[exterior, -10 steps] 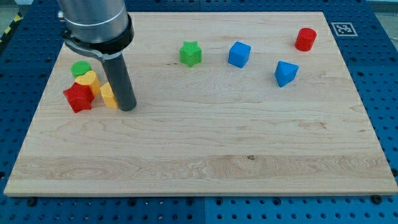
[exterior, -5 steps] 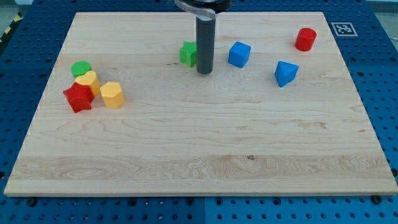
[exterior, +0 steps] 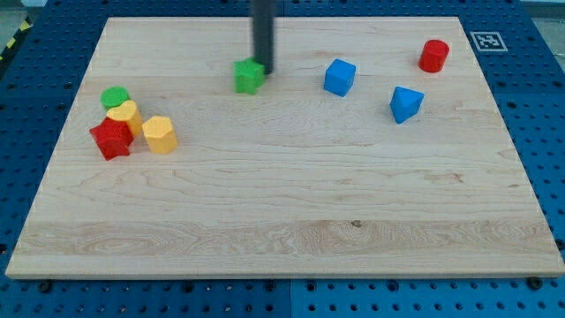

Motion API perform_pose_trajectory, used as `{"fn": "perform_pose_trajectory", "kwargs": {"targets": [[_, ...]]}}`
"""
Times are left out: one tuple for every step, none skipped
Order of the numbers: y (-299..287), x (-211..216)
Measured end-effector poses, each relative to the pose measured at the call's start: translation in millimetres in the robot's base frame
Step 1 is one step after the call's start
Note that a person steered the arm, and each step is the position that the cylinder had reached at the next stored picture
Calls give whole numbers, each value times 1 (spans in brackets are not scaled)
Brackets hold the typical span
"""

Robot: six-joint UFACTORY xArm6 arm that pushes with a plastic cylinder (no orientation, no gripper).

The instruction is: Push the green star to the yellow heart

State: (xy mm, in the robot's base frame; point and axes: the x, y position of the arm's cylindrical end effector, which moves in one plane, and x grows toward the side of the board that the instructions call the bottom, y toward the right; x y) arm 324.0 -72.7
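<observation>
The green star (exterior: 250, 76) is sitting in the upper middle of the board, left of centre, and my tip (exterior: 264, 71) is pressing against its right upper side, touching or all but touching it; that placement is making sense, since a contact on the far side from the goal is what is sending the star leftward and slightly down. The rod has no jaws to open or close, so it is gripping nothing and is only shoving with its lower end. The yellow heart (exterior: 126, 115) is waiting well apart at the view's left, wedged in a tight cluster: a green block (exterior: 114, 96), rounded as far as I can tell, is touching it from above, a red star (exterior: 111, 138) is lying against its lower left, and a yellow hexagon-like block (exterior: 160, 134) is sitting just beside it on the right. Between star and heart the wood is lying bare, giving a clear diagonal lane, though the yellow hexagon is partly guarding the heart's right flank, so I judge an approach from above-right is suiting best. The board's top edge (exterior: 194, 18) is running near the star, leaving little room upward. Two blue blocks (exterior: 339, 77) (exterior: 405, 103) and a red cylinder (exterior: 433, 55) are staying clear at the right.
</observation>
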Motion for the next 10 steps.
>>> {"fn": "perform_pose_trajectory", "kwargs": {"targets": [[-59, 25], [-54, 23], [-6, 18], [44, 19], [46, 49], [-8, 62], [-39, 60], [-28, 43], [-37, 40], [-72, 45]]}}
